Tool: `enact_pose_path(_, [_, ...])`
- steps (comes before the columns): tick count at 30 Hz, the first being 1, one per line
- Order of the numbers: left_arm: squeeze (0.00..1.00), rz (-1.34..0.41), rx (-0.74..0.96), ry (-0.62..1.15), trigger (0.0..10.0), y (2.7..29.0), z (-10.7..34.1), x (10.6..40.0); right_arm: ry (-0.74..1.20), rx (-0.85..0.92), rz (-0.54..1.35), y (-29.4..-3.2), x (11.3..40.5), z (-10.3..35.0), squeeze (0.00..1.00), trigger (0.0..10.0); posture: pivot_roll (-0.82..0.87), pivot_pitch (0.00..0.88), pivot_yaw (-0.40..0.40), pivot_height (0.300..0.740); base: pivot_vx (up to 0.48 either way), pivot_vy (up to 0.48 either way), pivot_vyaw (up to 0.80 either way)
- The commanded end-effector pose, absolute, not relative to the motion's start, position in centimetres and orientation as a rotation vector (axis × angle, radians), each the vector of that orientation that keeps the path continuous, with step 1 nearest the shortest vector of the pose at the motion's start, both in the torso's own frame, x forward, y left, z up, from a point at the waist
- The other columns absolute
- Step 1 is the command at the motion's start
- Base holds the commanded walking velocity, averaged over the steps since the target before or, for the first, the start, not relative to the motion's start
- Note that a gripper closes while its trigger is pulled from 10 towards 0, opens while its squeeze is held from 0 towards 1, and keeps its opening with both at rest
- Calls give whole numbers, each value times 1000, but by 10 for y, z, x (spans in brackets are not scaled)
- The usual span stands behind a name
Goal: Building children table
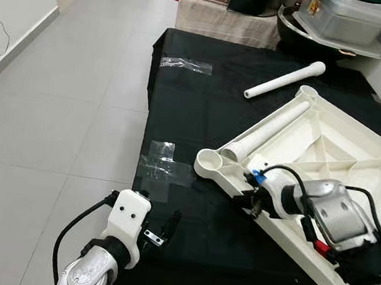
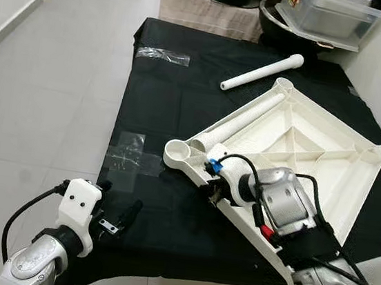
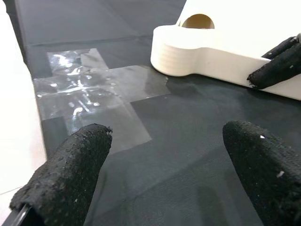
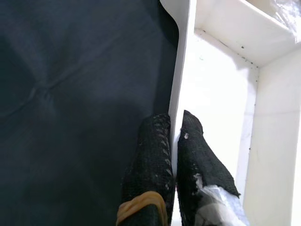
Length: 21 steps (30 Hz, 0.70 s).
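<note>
Your right gripper [image 4: 174, 136] has its jaws pinched tight on the rim of the upturned white tabletop [image 1: 343, 144], near its corner socket [image 1: 210, 162]. One table leg [image 1: 265, 131] lies along the adjoining edge; another [image 1: 285, 79] lies loose on the black cloth [image 1: 182, 100], probably over a counter. Your left gripper [image 3: 164, 160] hovers with jaws wide and empty above the cloth's near edge, just short of the taped patch [image 3: 89, 94].

Matt plastic tabletop [image 1: 355, 159], black cloth [image 1: 202, 102]

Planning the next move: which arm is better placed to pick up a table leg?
Left. Its gripper is open and free over the black cloth; the right gripper is shut on the tabletop rim, moving it.
</note>
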<state>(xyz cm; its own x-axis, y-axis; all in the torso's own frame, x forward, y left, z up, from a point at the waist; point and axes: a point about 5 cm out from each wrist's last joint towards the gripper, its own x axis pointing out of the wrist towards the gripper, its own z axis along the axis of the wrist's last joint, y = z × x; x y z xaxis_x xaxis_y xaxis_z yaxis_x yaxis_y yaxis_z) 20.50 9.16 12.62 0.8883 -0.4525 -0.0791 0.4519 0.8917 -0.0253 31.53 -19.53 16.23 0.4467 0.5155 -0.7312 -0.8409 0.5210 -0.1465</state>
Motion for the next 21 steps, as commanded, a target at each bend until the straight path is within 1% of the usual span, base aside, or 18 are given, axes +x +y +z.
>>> enact_pose_path(1, [0,-477,2,111,10000,91,120,204,612,-583,1050,-182,308,168,0,0,50,91,-149,740,0,0,0])
enact_pose_path(3, [0,-476,4,111,10000,91,120,204,603,-596,1118,-184,304,170,0,0,48,92,-150,740,0,0,0])
enact_pose_path(7, [0,-476,6,113,10000,91,120,204,597,-623,1170,-188,302,172,0,0,51,93,-152,740,0,0,0])
enact_pose_path(9, [0,-475,4,111,10000,91,121,204,599,-656,1201,-196,301,174,0,0,49,96,-151,740,0,0,0])
enact_pose_path(11, [0,-475,4,111,10000,91,121,204,593,-665,1208,-198,302,176,0,0,47,97,-151,740,0,0,0])
enact_pose_path(13, [0,-475,4,112,10000,91,121,205,573,-662,1229,-200,302,178,0,0,46,98,-150,740,0,0,0])
enact_pose_path(16, [0,-476,5,112,10000,91,120,205,540,-636,1326,-202,295,184,0,0,47,98,-150,740,0,0,0])
enact_pose_path(21, [0,-476,6,109,10000,91,121,205,575,-669,1396,-208,290,182,0,0,48,97,-150,740,0,0,0])
